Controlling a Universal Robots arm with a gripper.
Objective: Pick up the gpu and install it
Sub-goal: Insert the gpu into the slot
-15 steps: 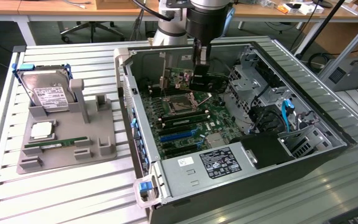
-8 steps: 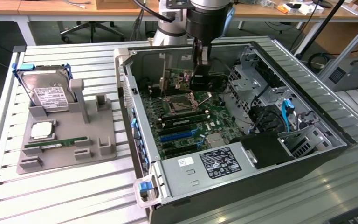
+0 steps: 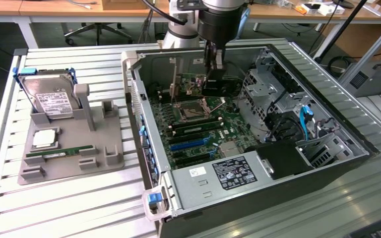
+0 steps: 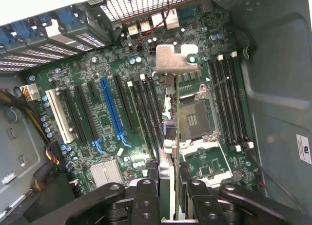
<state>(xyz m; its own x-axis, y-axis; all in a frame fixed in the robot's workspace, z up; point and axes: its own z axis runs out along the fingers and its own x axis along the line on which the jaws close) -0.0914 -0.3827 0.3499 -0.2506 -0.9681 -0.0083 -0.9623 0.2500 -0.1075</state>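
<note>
One arm is all you have working here, and its gripper (image 3: 215, 74) hangs down inside the open computer case (image 3: 323, 116), above the motherboard (image 3: 200, 126). You can see from the wrist view that the fingers (image 4: 146, 198) are closed on the gpu (image 4: 168, 137), which is held edge-on between them: the card runs away from the camera as a thin strip, with its silver metal bracket (image 4: 173, 59) at the far end. In the exterior view the gpu (image 3: 216, 84) shows as a dark block just under the gripper, over the part of the board near the CPU socket (image 3: 194, 110). The wrist view puts the card's edge between that CPU socket (image 4: 195, 119) and the row of black expansion slots, with the blue slot (image 4: 113, 108) and the white slot (image 4: 61, 115) further off to one side; whether the card touches the board you cannot tell. Outside the case, on the exterior view's left, your grey fixture tray (image 3: 101, 144) still carries the hard drive (image 3: 50, 101) standing up, and the narrow green RAM stick (image 3: 61, 151) lying flat in front.
</note>
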